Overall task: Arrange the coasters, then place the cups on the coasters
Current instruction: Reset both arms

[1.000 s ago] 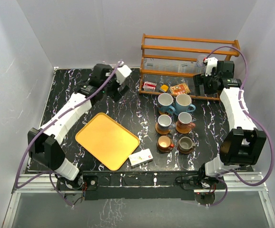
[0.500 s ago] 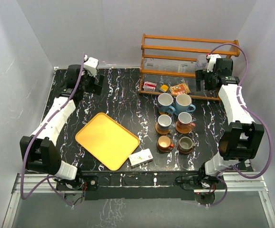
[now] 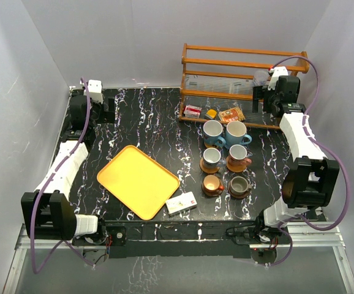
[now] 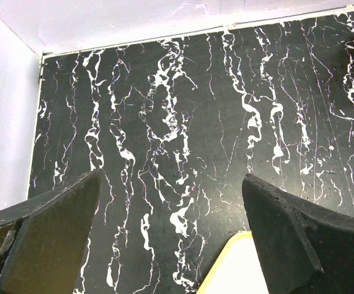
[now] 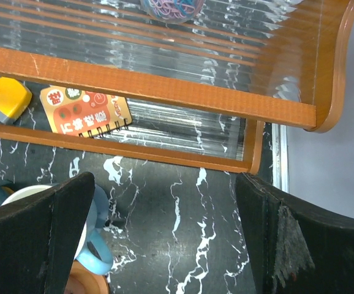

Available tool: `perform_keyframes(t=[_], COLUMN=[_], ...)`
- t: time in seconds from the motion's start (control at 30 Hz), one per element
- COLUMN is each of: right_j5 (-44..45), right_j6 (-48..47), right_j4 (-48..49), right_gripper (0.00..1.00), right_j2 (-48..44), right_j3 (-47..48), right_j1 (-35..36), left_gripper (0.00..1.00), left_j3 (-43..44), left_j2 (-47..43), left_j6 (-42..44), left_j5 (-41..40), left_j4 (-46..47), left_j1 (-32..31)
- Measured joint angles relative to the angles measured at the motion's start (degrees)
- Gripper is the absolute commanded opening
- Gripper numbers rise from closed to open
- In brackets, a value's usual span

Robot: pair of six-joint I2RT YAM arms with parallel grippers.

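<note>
Black marble table, six cups grouped at the right middle, one arm at each far corner.

The cups stand in two columns of three, just below the wooden rack. The four nearer ones sit on coasters, whose brown rims show around their bases. Under the two back cups I cannot tell if a coaster lies. The left gripper is in the upper left of the overhead frame, fingers spread wide with nothing between them. Below it are only marble and a corner of the yellow tray. The right gripper, in the upper right beside the rack, is also wide and empty. Its view shows an orange notebook on the lowest shelf and a light blue cup handle at lower left.
</note>
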Motion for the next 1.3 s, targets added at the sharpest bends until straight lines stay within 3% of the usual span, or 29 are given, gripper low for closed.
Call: perform_keyframes(t=[0.43, 0.77, 0.97, 1.3], right_j5=[-1.5, -3.4, -8.2, -14.5], right_j6=[1.1, 0.4, 0.4, 0.5], right_j4=[9.4, 13.3, 14.5, 16.4], right_gripper=[0.98, 0.98, 0.98, 0.98], right_j2=[-10.7, -17.8, -22.1, -26.5], right_j3=[-11.3, -17.2, -22.3, -22.4], right_j1=[0.1, -0.1, -4.4, -8.5], left_gripper=[0.99, 0.99, 0.99, 0.99], left_j3=[-4.0, -7.0, -9.0, -8.9], left_j2=[-4.0, -10.8, -13.2, -14.1], left_j6=[1.3, -1.4, -3.0, -2.8], left_j5=[-0.1, 4.9, 9.5, 10.9], left_j4=[2.7, 0.3, -0.3, -0.7], left_j1=[1.2, 2.2, 4.6, 4.9])
